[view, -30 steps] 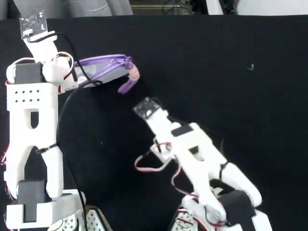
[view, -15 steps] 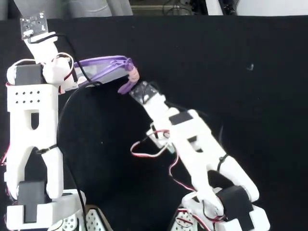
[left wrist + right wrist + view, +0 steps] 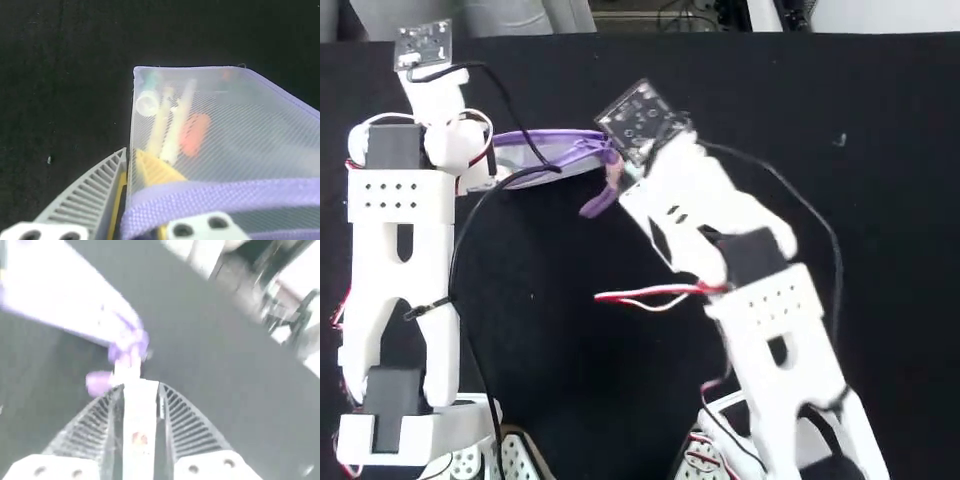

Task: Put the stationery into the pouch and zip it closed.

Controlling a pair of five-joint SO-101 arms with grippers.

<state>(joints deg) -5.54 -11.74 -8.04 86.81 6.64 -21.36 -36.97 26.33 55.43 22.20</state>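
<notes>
Two white arms stand at the near edge of the black worktop (image 3: pixel 840 210) and both reach toward its far left part.

The left claw (image 3: pixel 131 161) is pinched shut on one end of the pouch (image 3: pixel 552 153). One grey finger is on the outside of the see-through wall. A yellow one is pressed on the other side.

The pouch is clear with a purple band along its top. It is near the far edge of the worktop, between the two arms. I cannot tell if it touches the worktop.

Some of the stationery is inside the pouch. Through the wall you can see pale pens (image 3: pixel 172 127) side by side and a short pink thing (image 3: pixel 193 133) just beside them.

The right claw (image 3: pixel 140 386) is at the other end of the pouch, the end away from the left claw. Its two grey fingers are close together. They look pinched on a white piece of stationery, near the pink zip pull (image 3: pixel 128 361) at the tip.

A purple strap (image 3: pixel 598 201) hangs down from the zip pull, just beside the right claw.
</notes>
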